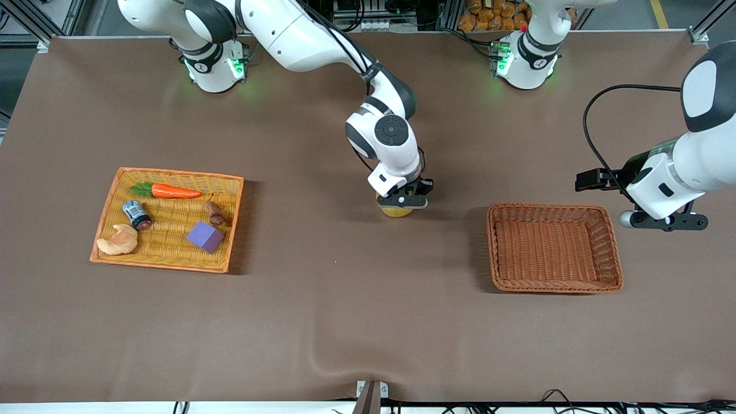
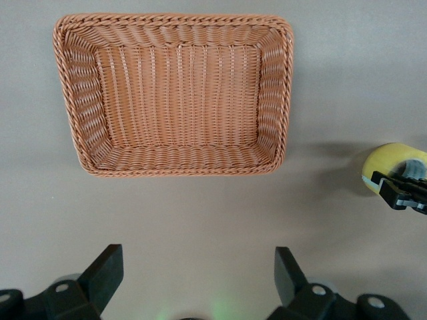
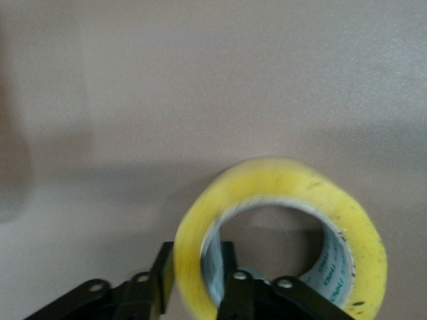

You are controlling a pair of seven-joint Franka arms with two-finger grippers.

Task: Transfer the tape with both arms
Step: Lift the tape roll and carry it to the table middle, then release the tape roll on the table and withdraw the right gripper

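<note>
Right gripper point(image 1: 404, 201) around tape point(image 1: 397, 210) | left gripper point(image 1: 667, 221) spread wide | brown cloth-covered table point(image 1: 356, 310)

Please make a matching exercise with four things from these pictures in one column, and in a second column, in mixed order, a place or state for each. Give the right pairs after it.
Things:
1. tape
2. carrot
3. brown wicker basket
4. left hand

Places or states:
A. open, waiting in the air beside the basket
B. nothing lies in it
C. lies in the yellow tray
D. lies flat mid-table, its wall between the right hand's fingers

Pairs: 1-D, 2-C, 3-B, 4-A
</note>
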